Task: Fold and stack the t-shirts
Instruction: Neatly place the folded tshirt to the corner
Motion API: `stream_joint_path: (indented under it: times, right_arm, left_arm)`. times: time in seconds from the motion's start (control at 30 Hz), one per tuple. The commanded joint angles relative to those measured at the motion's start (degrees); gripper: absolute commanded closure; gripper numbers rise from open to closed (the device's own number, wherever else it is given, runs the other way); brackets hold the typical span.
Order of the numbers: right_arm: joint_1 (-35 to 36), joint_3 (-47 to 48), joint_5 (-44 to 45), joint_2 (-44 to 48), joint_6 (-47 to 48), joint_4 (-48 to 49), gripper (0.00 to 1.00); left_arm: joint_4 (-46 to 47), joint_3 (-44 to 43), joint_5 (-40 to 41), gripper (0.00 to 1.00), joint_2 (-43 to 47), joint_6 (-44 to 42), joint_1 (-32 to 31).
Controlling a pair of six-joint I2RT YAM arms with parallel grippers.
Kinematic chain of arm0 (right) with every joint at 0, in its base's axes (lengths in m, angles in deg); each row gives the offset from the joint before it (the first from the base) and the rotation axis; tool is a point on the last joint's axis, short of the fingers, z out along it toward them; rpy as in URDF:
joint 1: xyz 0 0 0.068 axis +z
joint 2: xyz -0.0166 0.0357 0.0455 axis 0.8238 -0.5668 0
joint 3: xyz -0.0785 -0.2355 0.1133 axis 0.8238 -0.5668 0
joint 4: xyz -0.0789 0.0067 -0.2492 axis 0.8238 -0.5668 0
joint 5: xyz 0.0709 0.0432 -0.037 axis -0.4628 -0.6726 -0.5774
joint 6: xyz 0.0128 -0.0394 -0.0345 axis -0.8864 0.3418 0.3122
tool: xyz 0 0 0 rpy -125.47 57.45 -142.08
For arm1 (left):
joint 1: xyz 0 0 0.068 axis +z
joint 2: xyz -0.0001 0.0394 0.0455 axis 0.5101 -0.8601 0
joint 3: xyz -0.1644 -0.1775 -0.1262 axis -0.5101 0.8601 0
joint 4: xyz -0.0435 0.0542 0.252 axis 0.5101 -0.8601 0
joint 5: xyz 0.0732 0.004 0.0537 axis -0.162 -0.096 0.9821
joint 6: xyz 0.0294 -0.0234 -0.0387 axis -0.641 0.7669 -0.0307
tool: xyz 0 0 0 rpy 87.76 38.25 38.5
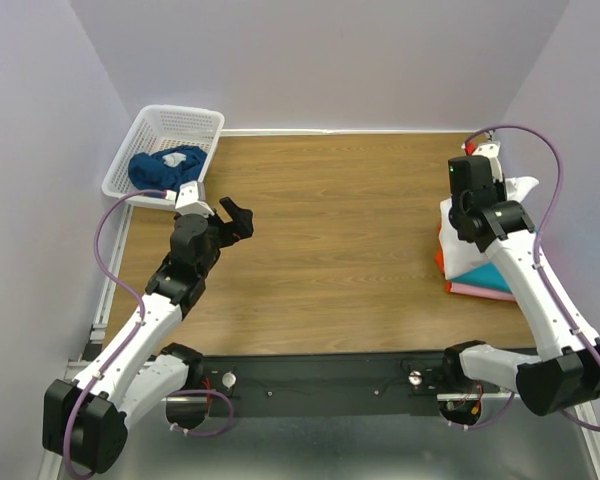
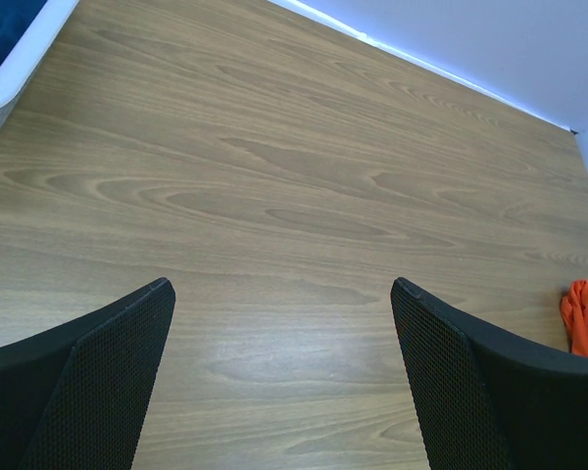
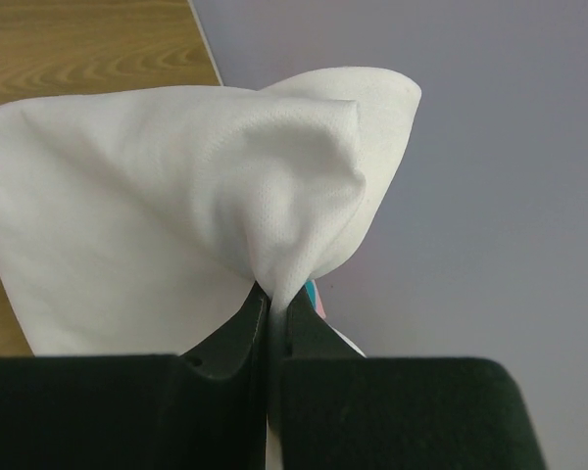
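Note:
My right gripper (image 3: 274,299) is shut on a bunched fold of the white t-shirt (image 3: 176,196) and holds it up at the table's right side. In the top view the white t-shirt (image 1: 520,190) lies over a stack of folded shirts, with the teal one (image 1: 485,275), a pink edge (image 1: 480,291) and a red-orange edge (image 1: 439,258) showing. My right gripper (image 1: 480,155) is above that stack. A dark blue t-shirt (image 1: 160,165) lies in the white basket (image 1: 205,125) at the back left. My left gripper (image 2: 279,323) is open and empty above bare wood, also seen in the top view (image 1: 235,215).
The wooden table (image 1: 330,240) spreads between the arms. The grey walls close in at the left, back and right. The basket corner (image 2: 10,88) shows at the left wrist view's upper left, and the stack's red-orange edge (image 2: 578,318) at its right.

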Motion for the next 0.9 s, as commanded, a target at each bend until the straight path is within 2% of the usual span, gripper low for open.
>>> stream_joint_path:
  times: [0.0, 0.23, 0.43, 0.67, 0.7, 0.73, 0.77, 0.8, 0.87]
  right_arm:
    - [-2.8, -1.1, -1.2, -2.9, 1.0, -1.1, 0.99]
    - [-11.2, -3.7, -3.1, -7.0, 1.0, 1.2, 0.99]
    - [-16.0, -5.6, -7.2, -10.2, 4.1, 6.3, 0.99]
    - [-20.5, -8.3, -6.3, -14.1, 5.0, 10.0, 0.98]
    - [-21.5, -8.3, -6.1, -14.9, 4.8, 10.6, 0.90]
    - [-21.9, -8.1, -6.3, -15.2, 4.5, 10.9, 0.74]
    - [-22.3, -7.9, -6.6, -15.4, 4.3, 11.0, 0.41]
    - [-22.4, -7.8, -6.7, -15.5, 4.2, 11.3, 0.01]
    - [-22.5, -7.8, -5.9, -15.5, 3.8, 11.5, 0.00]
  left_arm:
    - [0.5, 0.8, 1.9, 0.02, 1.1, -0.8, 0.3]
    - [0.5, 0.6, 0.8, 0.02, 1.1, -0.9, 0.3]
    - [0.6, 1.0, 1.4, 0.02, 1.1, -0.8, 0.3]
    - [0.5, 1.0, 1.4, 0.02, 1.7, -0.9, 0.3]
    - [0.6, 1.1, 1.8, 0.02, 1.9, -0.8, 0.3]
    - [0.5, 1.1, 1.8, 0.02, 2.0, -0.9, 0.3]
    - [0.5, 1.1, 2.0, 0.02, 2.1, -0.9, 0.3]
    - [0.5, 1.2, 2.0, 0.02, 2.1, -0.9, 0.3]
    - [0.5, 1.3, 2.2, 0.02, 2.5, -0.9, 0.3]
